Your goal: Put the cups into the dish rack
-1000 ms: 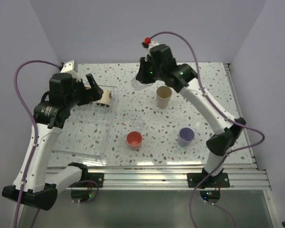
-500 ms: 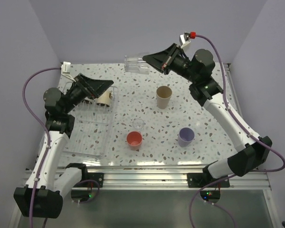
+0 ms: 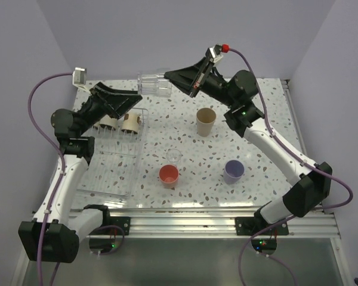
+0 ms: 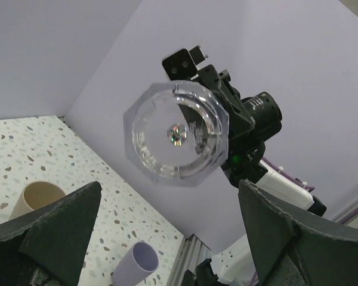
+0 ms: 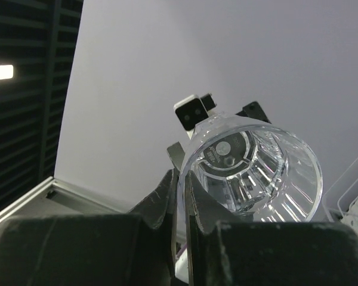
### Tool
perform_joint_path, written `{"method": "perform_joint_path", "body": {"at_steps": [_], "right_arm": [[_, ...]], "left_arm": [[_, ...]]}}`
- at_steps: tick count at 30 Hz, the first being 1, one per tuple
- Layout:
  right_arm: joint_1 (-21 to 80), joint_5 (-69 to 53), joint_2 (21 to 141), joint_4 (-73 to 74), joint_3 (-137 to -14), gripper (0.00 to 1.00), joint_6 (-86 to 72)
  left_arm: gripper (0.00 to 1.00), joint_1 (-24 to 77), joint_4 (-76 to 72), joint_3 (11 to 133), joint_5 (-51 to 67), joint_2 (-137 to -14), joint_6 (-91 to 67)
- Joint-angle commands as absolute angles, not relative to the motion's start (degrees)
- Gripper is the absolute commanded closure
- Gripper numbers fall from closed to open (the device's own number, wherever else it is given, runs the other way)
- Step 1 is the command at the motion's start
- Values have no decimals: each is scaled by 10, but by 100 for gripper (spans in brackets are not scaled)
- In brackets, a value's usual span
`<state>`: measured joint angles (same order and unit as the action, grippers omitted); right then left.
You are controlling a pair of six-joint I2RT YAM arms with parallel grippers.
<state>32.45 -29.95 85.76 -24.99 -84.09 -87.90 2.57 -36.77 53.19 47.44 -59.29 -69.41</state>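
Likely passing 1 clear cup, clamped in right tool, base-first toward wide-spread left tool; grip squarely before releasing.

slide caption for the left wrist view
A clear faceted plastic tumbler held aloft in the right claw, base facing the camera.

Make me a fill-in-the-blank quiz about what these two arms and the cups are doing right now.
1. The right tool holds a ___ cup sideways in the air.
2. The left tool, holding nothing, is not shut but ___.
3. The tallest cup on the table is coloured ___.
4. Two cream cups sit inside the ___.
Missing words: clear; open; beige; dish rack.
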Motion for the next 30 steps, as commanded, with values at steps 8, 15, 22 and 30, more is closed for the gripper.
{"method": "perform_joint_path", "body": {"at_steps": [8,15,22,30], "right_arm": [[359,-316,884,-287,-877,100,-881],[359,-310,903,-290,-893,100,-882],[361,-326,917,-287,-907,100,-883],[362,-363,902,-153,-893,49,-776]], "left_arm": [[0,21,-357,609,496,-612,-667],[23,21,-296,641,510,-621,-636],[76,20,-251,671,506,-638,-614],[100,13,-12,744,454,-646,-479]]}}
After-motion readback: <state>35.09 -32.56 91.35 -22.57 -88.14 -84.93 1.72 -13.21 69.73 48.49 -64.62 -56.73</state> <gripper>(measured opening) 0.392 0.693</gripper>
